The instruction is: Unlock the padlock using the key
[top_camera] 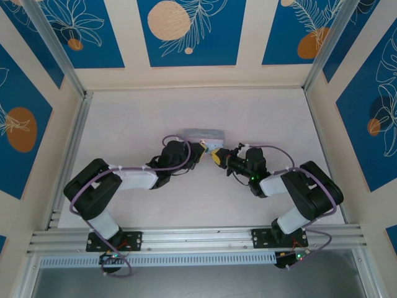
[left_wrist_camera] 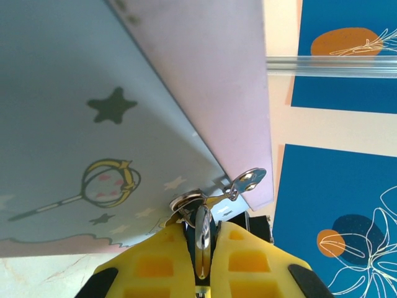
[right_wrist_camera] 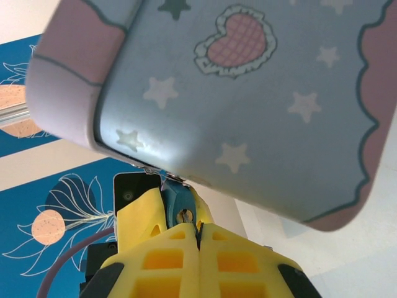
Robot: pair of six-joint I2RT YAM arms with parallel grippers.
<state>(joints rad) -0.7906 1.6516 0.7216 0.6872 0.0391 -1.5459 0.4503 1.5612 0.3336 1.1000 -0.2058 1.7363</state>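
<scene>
Left wrist view, bottom centre: the left gripper (left_wrist_camera: 203, 243) pinches the padlock (left_wrist_camera: 200, 216), whose lower half is hidden between the 2 yellow pads. The tin box (left_wrist_camera: 93, 93) runs off the top and left edges. Right wrist view, bottom centre: the right gripper (right_wrist_camera: 198, 228) presses its pads together, hiding whatever lies between. Top view, centre: padlock and key are too small to tell apart.

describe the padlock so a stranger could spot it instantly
Find the pastel tin on the table. At its near edge, the left jaws pinch a tiny teal padlock with a keyhole. The key opposite it is silver, not teal.
</scene>
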